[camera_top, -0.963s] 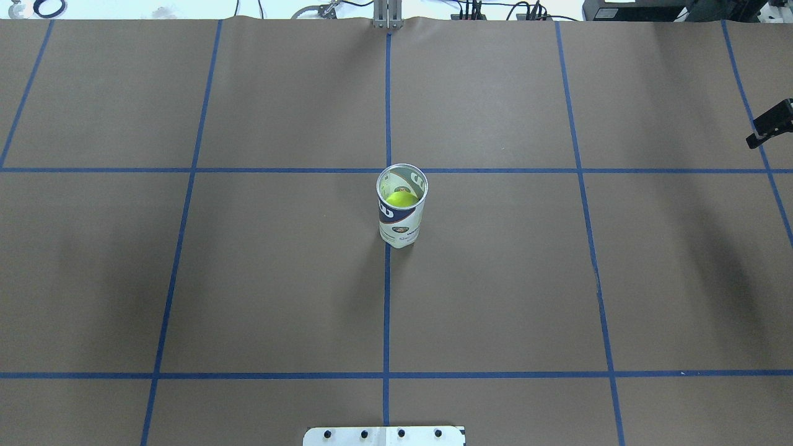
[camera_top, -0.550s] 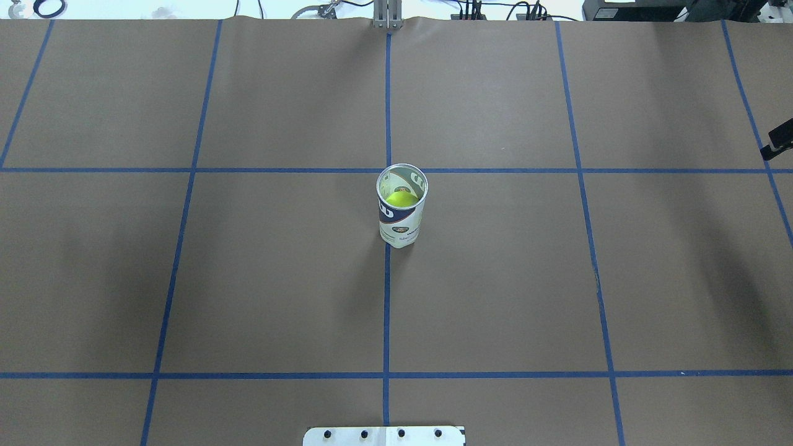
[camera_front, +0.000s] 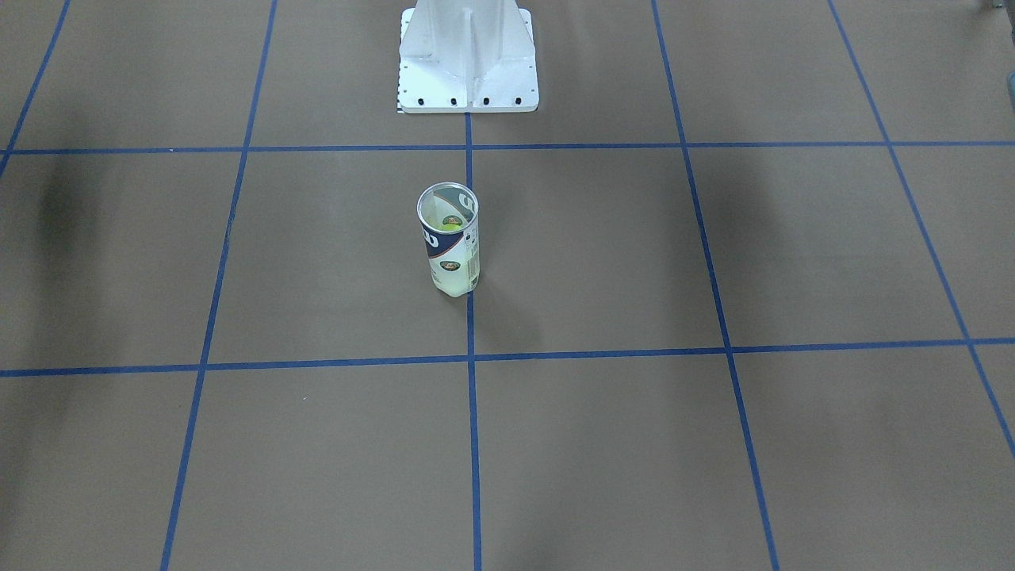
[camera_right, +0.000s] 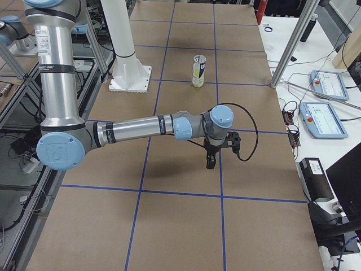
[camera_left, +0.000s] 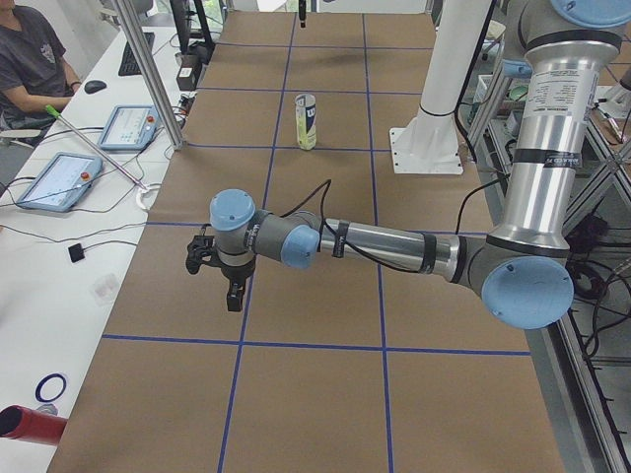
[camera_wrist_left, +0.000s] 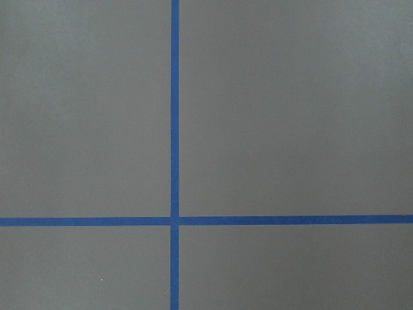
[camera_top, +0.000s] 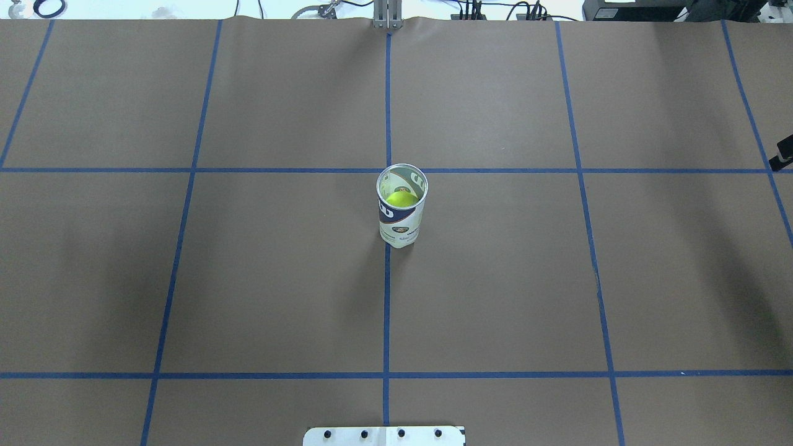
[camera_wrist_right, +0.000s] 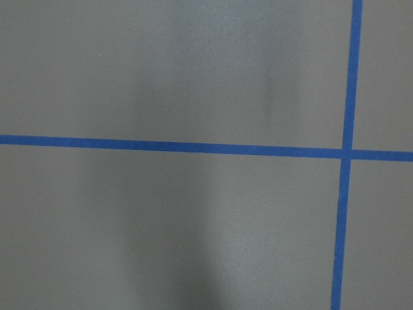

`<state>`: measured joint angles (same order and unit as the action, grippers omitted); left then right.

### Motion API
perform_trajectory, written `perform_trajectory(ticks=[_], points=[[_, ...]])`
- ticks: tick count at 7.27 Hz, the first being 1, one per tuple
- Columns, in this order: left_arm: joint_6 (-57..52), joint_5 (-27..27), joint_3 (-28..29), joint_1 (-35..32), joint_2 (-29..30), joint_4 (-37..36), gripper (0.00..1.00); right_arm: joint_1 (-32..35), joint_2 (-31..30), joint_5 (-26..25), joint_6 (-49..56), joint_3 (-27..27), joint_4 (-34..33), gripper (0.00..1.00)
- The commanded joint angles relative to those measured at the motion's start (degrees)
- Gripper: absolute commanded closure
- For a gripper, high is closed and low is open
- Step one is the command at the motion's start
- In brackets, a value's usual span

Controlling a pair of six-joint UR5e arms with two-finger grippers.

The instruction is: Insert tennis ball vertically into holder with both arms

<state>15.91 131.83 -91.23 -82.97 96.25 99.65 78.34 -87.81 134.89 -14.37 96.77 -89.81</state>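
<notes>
The holder, a clear can with a white and navy label and silver rim, stands upright at the table's middle, also seen as the holder. A yellow-green tennis ball sits inside it. Both arms are drawn far out to the sides. The left gripper hangs over bare table near the left end, and I cannot tell its state. The right gripper points down near the right end; only a black sliver of the right gripper shows at the overhead view's edge, state unclear. Both wrist views show only brown table and blue tape.
The white robot base stands behind the holder. Blue tape lines grid the brown table. A side bench with tablets and a seated person lies along the table's long side opposite the robot base.
The right gripper's black tip has slid further out past the overhead view's right edge. The holder and ball have not moved.
</notes>
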Motion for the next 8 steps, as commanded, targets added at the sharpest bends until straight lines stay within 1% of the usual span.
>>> perform_trajectory(ticks=[1,7,8], points=[[0.0,0.0,0.1,0.0,-0.4,1.2,0.0,0.7,-1.0,0.0,-0.3,-0.2,0.0,0.0],[0.0,0.2,0.8,-0.3,-1.1,1.3,0.0,1.1,-1.6,0.0,-0.5,0.0,0.1,0.0],[0.0,1.8,0.8,-0.3,-2.3,1.3,0.0,1.1,-1.6,0.0,-0.4,-0.2,0.0,0.0]])
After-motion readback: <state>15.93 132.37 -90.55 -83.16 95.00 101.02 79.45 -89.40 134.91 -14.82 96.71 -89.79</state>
